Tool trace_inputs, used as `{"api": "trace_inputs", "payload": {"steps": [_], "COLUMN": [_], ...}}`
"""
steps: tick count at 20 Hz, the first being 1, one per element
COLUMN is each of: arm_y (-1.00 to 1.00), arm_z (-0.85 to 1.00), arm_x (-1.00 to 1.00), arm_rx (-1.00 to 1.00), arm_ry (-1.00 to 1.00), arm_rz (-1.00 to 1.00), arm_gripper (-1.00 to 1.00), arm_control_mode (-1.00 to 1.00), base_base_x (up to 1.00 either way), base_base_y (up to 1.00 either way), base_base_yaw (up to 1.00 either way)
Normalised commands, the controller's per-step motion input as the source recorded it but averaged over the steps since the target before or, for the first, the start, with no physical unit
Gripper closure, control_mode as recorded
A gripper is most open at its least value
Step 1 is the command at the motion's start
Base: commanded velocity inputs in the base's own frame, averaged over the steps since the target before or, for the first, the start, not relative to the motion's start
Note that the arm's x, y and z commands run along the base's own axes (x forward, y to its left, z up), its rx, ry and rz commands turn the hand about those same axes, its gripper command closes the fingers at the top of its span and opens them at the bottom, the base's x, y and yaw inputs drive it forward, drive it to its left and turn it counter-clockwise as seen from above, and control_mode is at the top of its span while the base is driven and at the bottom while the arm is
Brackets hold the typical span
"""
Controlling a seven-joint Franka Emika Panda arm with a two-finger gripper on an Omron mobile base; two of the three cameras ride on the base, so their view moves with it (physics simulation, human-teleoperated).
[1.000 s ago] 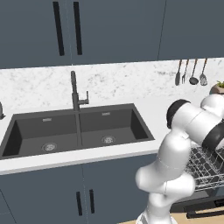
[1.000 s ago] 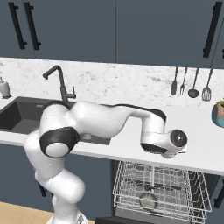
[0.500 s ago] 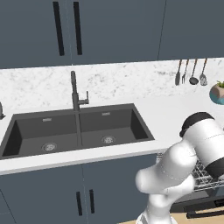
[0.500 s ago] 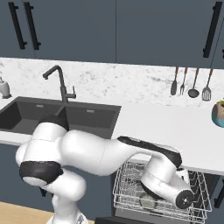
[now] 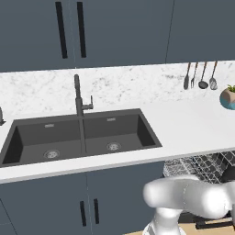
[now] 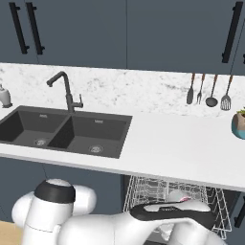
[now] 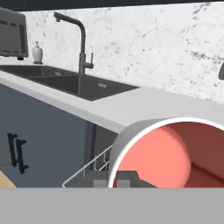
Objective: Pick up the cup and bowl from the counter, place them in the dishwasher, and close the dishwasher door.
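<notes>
Over the last second my arm has swung down off the counter [image 5: 193, 126], from beside the sink [image 5: 82, 133] at nine o'clock to low in front of the dishwasher [image 6: 174, 196] at five o'clock, so my elbow now sits level with its wire rack [image 5: 197, 165]. My jaws are clamped on the bowl [image 7: 168, 153], which looms close at four o'clock in my hand view, its pink inside facing me. I judge this means the bowl is nearly delivered and wants only lowering into the rack, while the cup's whereabouts I cannot tell, and the door is not yet shut.
</notes>
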Motion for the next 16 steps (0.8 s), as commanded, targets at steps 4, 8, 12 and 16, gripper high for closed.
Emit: {"api": "trace_inputs", "payload": {"steps": [4,8,12,16], "arm_y": [0.08,0.16,0.14,0.04], "arm_z": [0.0,0.0,-0.01,-0.23], "arm_x": [0.0,0.24,0.4,0.13], "arm_rx": [-0.02,0.0,0.0,0.0], "arm_ry": [0.44,0.59,0.52,0.3], "arm_rz": [0.06,0.03,0.0,0.0], "arm_gripper": [1.0,1.0,1.0,1.0], "arm_control_mode": [-1.0,-1.0,-1.0,-1.0], "base_base_x": [0.0,0.0,0.0,0.0], "base_base_y": [0.0,0.0,0.0,0.0], "base_base_yaw": [0.0,0.0,0.0,0.0]}}
